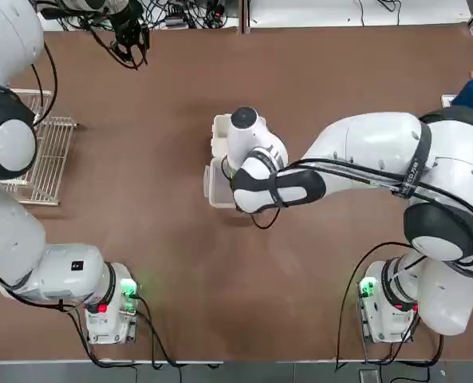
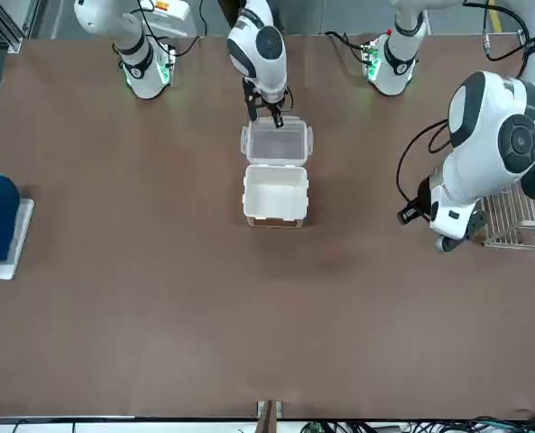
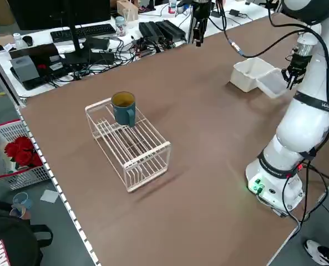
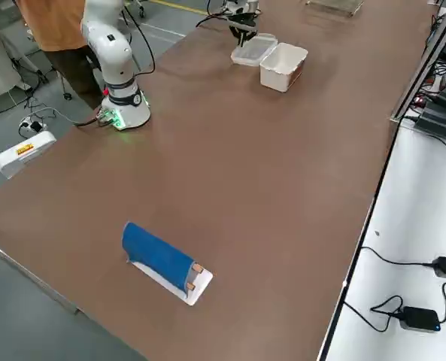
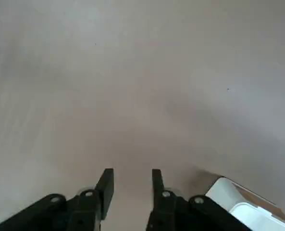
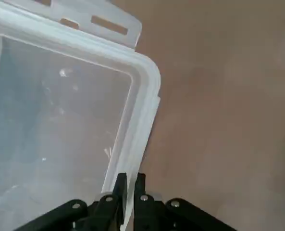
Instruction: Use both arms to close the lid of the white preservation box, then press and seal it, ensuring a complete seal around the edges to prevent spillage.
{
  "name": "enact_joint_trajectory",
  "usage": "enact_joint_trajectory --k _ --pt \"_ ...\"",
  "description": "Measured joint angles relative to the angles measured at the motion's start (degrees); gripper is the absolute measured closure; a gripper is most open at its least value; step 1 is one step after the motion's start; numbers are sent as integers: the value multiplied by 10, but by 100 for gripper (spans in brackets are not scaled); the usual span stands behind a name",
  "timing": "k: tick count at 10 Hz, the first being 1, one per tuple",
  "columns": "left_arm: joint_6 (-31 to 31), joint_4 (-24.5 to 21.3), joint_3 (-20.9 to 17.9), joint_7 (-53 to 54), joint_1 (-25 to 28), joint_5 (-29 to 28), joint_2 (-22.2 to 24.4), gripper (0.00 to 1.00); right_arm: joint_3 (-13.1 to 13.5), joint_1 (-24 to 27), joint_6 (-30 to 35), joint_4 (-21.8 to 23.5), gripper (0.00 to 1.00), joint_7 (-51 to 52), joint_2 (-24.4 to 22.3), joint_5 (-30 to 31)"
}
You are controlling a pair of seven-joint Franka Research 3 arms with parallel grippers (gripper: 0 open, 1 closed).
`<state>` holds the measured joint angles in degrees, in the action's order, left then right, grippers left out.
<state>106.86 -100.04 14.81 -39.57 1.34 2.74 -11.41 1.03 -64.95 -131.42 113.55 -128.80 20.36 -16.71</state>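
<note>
The right gripper (image 6: pixel 127 190) is pinching the outer rim of the lid (image 2: pixel 277 142), lying open beside the white preservation box (image 2: pixel 275 193) mid-table, while the left gripper (image 5: pixel 132 185) is hanging slightly parted, well apart.

The white preservation box (image 2: pixel 275 197) stands open mid-table, its translucent lid (image 2: pixel 277 144) lying flat.

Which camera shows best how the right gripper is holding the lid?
The right wrist view: the right gripper pinches the lid rim between nearly shut fingers. The front view shows it at the lid's edge, small; in the top view the arm hides it; the side views show it far off.
</note>
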Motion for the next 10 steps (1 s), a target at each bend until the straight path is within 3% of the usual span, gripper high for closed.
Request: enact_joint_trajectory --k 2,3,10 --pt "0 4 0 0 0 0 0 90 4 2 34 -17 90 0 -8 -11" --pt "0 5 0 0 0 0 0 97 5 3 44 -22 90 0 -12 -11" --pt "0 16 -1 0 2 0 0 98 11 28 137 -77 90 0 -45 -14"
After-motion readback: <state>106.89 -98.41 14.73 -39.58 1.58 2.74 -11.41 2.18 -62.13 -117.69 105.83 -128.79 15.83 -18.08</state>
